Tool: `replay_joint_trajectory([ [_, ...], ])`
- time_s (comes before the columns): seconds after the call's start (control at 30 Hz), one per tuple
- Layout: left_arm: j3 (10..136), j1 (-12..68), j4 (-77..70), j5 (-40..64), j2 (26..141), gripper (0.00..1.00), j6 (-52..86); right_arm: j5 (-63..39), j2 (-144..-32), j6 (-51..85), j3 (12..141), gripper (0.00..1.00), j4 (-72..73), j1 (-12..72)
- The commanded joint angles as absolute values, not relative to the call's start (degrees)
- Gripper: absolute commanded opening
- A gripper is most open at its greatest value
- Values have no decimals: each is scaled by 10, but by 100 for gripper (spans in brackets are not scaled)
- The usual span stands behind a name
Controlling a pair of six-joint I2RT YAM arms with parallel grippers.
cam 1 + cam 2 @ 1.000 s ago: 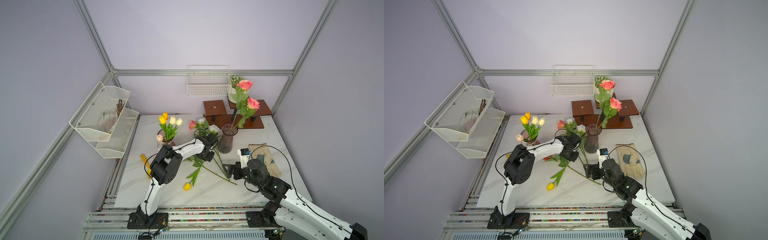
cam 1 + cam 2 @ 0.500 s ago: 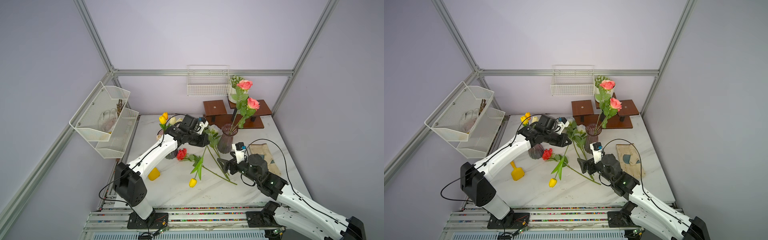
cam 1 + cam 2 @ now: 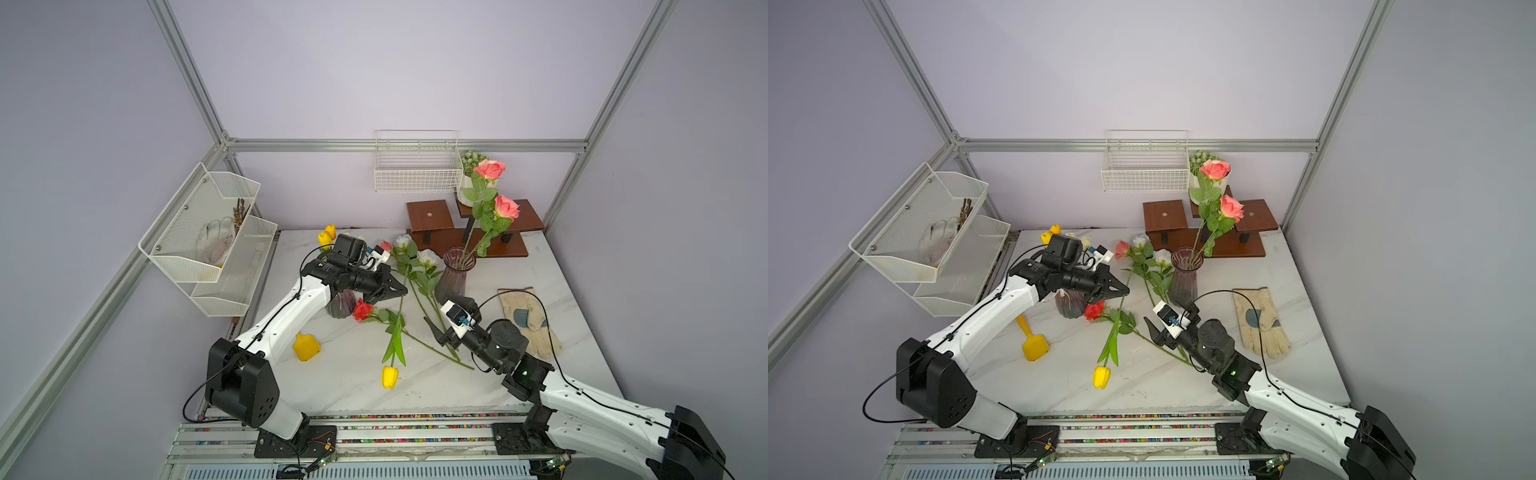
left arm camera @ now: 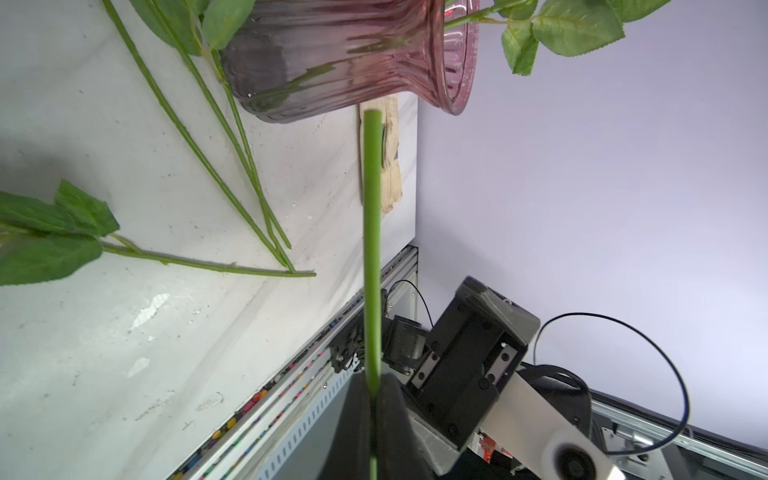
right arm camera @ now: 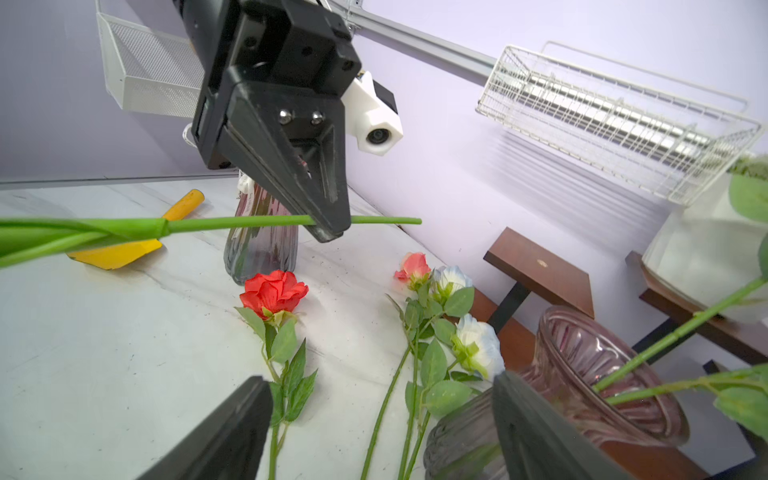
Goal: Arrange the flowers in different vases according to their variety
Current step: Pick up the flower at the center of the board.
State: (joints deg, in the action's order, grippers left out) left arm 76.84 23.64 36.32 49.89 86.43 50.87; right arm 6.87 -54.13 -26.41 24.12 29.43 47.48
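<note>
We take the slim ribbed purple glass vase (image 3: 453, 272) with the flared rim as our mark. Well to its left, a yellow plastic scoop (image 3: 305, 347) lies on the white marble worktop (image 3: 457, 395). Closer in on that side stands the wide ribbed purple glass vase (image 3: 341, 305), mostly hidden under the left arm, with yellow tulips (image 3: 325, 239) showing behind the arm. A red rose (image 3: 363, 309) lies just beside it.

The left gripper (image 5: 328, 226) hovers just left of the slim vase, its jaws clamped on the green stem of a single yellow tulip (image 3: 390, 377). The bloom hangs low towards the front; we cannot tell whether it touches the worktop.

Two white roses (image 3: 428, 257) and a small pink rose (image 3: 385, 246) lie near the slim vase's left side, their stems running past its foot. Two tall pink roses (image 3: 507, 207) stand in the slim vase.

Just in front of it, the right gripper (image 5: 378, 378) holds its jaws wide apart, gripping nothing. To the right lies a pale work glove (image 3: 530, 320).
</note>
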Motion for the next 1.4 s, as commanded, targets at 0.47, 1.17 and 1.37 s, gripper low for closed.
replay_joint_trajectory([
  [0.47,643,234,158,588,815,0,734,-63,-658,-498,271,54,510,518],
  [1.17,625,234,132,598,815,0,744,-92,-685,-500,298,31,442,520],
  [1.37,613,235,129,596,815,0,747,-94,-718,-500,317,38,455,523],
])
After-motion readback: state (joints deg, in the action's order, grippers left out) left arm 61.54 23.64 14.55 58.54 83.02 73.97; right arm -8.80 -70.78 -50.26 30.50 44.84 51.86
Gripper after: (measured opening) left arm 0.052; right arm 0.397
